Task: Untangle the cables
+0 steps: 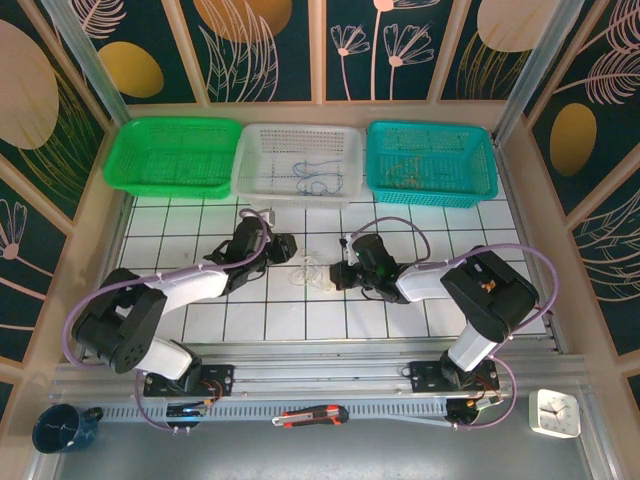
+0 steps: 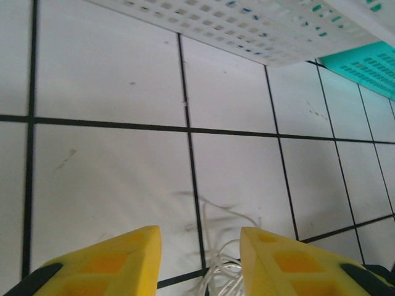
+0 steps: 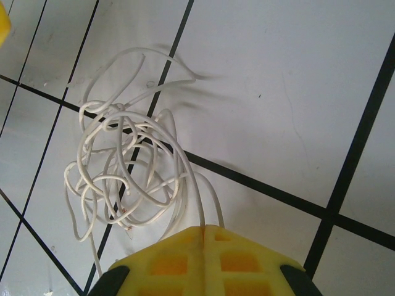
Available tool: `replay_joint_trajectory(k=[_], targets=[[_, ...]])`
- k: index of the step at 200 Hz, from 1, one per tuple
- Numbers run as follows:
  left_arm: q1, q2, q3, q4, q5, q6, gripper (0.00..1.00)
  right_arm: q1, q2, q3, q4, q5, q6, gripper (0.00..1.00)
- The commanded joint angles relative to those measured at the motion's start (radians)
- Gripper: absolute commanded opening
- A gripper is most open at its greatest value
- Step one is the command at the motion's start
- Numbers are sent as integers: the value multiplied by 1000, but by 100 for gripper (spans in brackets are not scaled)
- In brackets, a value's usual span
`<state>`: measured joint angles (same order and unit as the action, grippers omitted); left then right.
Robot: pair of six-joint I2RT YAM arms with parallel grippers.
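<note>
Directly before right jaws, white cables (image 3: 126, 161).

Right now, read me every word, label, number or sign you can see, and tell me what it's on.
No text can be read anywhere.
On the small white clock: dial marks too small to read.
On the utility knife: no legible marking.

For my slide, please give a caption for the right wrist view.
Right gripper shut on a strand of the tangled white cables on the tiled table.
</note>
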<state>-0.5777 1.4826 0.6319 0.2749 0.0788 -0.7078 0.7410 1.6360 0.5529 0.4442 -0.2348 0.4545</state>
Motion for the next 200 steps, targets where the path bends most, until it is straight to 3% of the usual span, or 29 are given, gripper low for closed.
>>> replay_joint_trajectory(k=[1,39,83,136,200], targets=[[6,31,51,-42,90,77,37,-2,18,-2,29,19,8,0],[-15,90,107,-92,129,118,31,-1,22,4,27,17,10,0],[-93,151,213,-187,48,183,34,2,21,9,23,19,10,0],[-123,221,307,-277,-48,210,33,3,20,12,25,19,9,0],[-135,276,334,-296,-56,224,33,7,27,15,34,15,9,0]])
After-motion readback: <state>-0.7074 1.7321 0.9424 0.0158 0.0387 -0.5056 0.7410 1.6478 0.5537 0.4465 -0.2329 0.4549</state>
